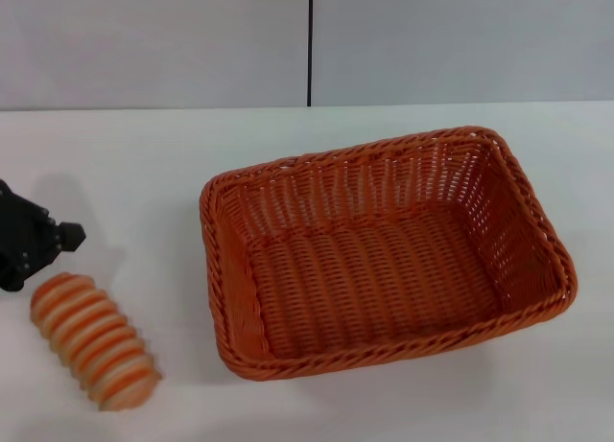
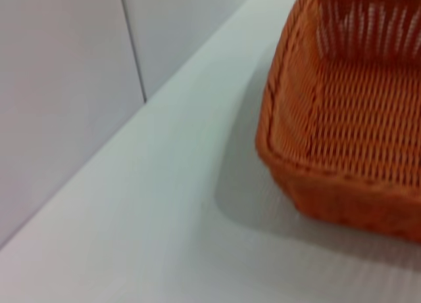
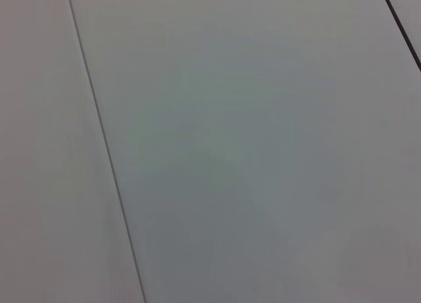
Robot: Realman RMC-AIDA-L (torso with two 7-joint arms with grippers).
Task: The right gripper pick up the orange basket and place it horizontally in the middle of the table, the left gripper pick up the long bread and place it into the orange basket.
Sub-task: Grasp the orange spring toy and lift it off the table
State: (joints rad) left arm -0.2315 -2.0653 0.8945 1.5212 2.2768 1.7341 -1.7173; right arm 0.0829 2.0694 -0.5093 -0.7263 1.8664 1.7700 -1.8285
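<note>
The orange basket lies lengthwise across the middle of the white table, and nothing shows inside it. One of its corners fills the right part of the left wrist view. The long bread, striped orange and cream, lies on the table near the front left, well apart from the basket. My left gripper, a black claw, hangs at the left edge of the head view, just behind the bread's far end and apart from it. The right gripper is out of view.
A grey panelled wall with a dark vertical seam runs behind the table's far edge. The right wrist view shows only grey wall panels. Bare tabletop separates the bread from the basket.
</note>
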